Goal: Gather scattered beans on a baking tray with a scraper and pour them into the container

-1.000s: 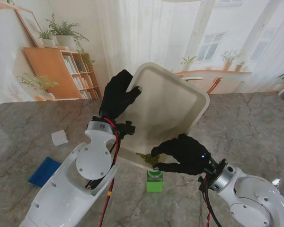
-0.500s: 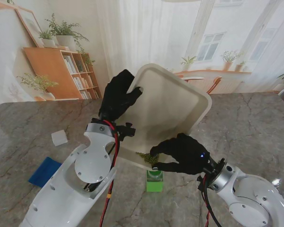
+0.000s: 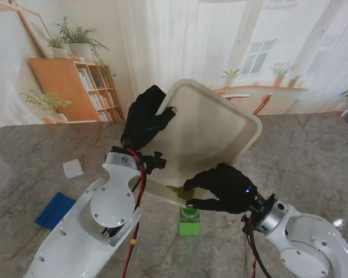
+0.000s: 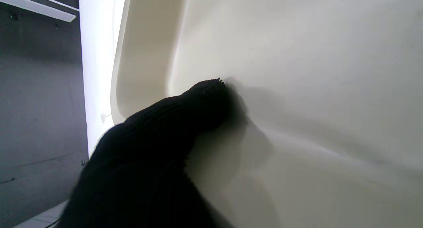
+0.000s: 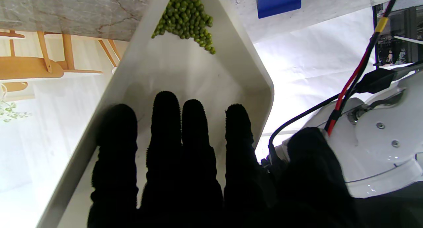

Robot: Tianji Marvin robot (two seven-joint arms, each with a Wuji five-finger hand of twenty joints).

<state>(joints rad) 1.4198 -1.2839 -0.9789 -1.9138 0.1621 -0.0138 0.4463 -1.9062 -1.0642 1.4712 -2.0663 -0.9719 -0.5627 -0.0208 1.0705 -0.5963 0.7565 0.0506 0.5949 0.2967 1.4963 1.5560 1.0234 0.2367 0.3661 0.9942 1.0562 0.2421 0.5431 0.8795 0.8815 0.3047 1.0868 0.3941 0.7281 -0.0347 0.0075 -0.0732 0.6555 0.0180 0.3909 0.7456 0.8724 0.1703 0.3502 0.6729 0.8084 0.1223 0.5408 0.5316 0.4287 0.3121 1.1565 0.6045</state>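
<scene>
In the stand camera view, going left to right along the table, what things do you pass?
Blue pad → white block → left robot hand on the tilted tray's edge → green container → right robot hand at the tray's low corner.

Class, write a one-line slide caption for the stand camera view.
Both hands, left hand and right hand, tilt the baking tray, green beans heaped in its low corner over the green container.

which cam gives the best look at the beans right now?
Right wrist view: the beans show individually, piled in the tilted tray's corner. The stand view shows only a small green patch above the green container. The left wrist view shows none.
</scene>
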